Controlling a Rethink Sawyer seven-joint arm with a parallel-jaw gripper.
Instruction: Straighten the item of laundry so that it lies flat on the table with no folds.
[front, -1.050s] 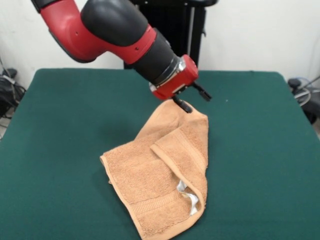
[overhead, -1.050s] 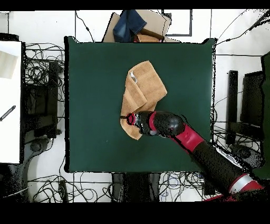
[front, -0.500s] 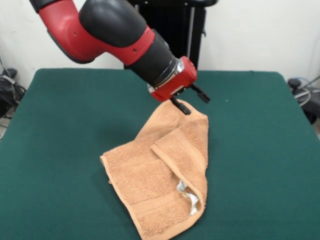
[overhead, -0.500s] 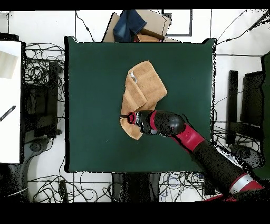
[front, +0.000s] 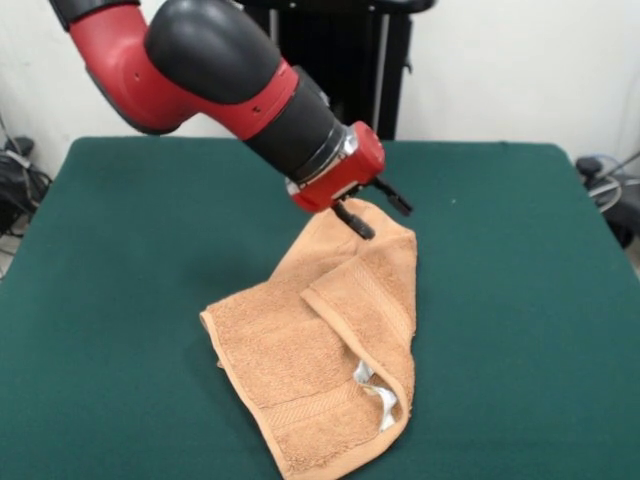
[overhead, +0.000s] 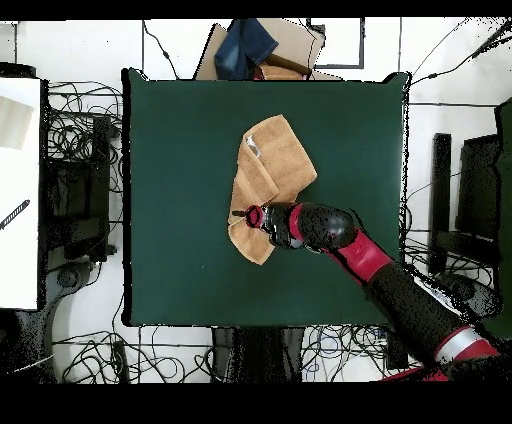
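Note:
The item of laundry (front: 330, 345), an orange-tan terry towel, lies rumpled on the dark green table (front: 120, 260). Its right side is folded over the middle, and a white label (front: 380, 398) shows at the near corner. My gripper (front: 378, 214) hangs open just above the towel's far corner, with nothing between its black fingers. In the overhead view the towel (overhead: 272, 165) lies near the middle of the table (overhead: 170, 130), and the gripper (overhead: 244, 213) is over the towel's lower left part.
Past the table's top edge in the overhead view sits a cardboard box (overhead: 290, 45) with a blue cloth (overhead: 245, 45) on it. Cables lie on the floor all round. A white surface (overhead: 20, 180) stands at the left.
The arm has shifted a little to the left and lower in the front view, staying over the towel's far corner. The towel has not moved and the gripper stays open.

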